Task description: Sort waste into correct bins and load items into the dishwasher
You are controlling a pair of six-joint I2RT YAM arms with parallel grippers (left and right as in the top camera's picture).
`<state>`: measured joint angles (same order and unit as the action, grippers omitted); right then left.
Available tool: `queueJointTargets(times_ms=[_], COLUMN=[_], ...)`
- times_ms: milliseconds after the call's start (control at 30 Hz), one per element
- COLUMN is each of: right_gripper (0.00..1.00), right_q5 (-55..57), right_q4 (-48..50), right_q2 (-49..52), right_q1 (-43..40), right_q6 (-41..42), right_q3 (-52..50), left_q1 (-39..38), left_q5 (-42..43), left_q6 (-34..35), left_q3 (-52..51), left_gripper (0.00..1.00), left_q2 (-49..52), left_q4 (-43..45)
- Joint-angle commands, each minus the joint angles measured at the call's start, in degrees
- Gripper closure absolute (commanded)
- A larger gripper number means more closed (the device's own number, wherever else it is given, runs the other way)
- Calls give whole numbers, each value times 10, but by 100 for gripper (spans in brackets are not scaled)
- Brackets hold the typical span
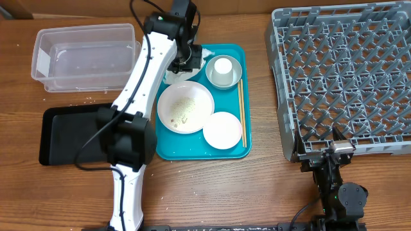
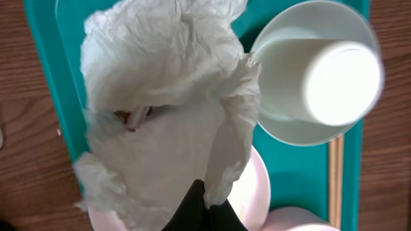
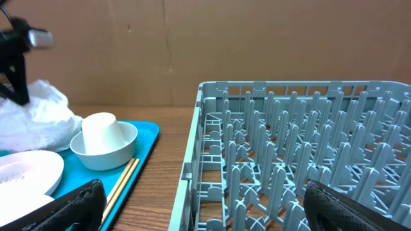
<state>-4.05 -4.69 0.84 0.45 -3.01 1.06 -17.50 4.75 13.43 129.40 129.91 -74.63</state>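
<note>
On my right the grey dish rack [image 1: 340,77] fills that side of the table, and my right gripper [image 3: 205,215] sits at its near edge with its fingers spread wide and nothing between them. The teal tray [image 1: 192,153] lies mid-table. To its left the clear tub [image 1: 87,58] stands further back, with the black tray [image 1: 64,135] in front of it. On the teal tray, the large white plate [image 1: 185,107] is at the centre and the smaller plate [image 1: 223,130] is just right of it, nearer me. Behind them the white bowl [image 1: 236,72] holds the white cup [image 1: 223,68], which is upside down. My left gripper [image 2: 199,208] is pinched tight on the edge of the crumpled napkin [image 2: 167,96], at the tray's back left corner beside the bowl. The chopsticks [image 1: 241,112] lie along the tray's right rim. Rice grains [image 1: 183,113] are scattered on the large plate
</note>
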Motion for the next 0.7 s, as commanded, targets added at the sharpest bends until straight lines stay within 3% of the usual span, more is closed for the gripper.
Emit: queueJointTargets(times_ms=[0,533,667], right_gripper=[0,0,0], right_q5=[4,4,4], right_q4=[3,3,3], right_q2=[-7,-7,-7], right_q1=[-2,-2,-2], right_q6=[0,0,0], right_q3=[-6,-6,-6], left_q1=[2,4,8], left_q5=[16,176,172], left_q6=[21,21,23], left_q3=[14,14,14], left_gripper=[96,96,96], left_q2=[-36,-80,-111], left_q4=[-13,-19,-15])
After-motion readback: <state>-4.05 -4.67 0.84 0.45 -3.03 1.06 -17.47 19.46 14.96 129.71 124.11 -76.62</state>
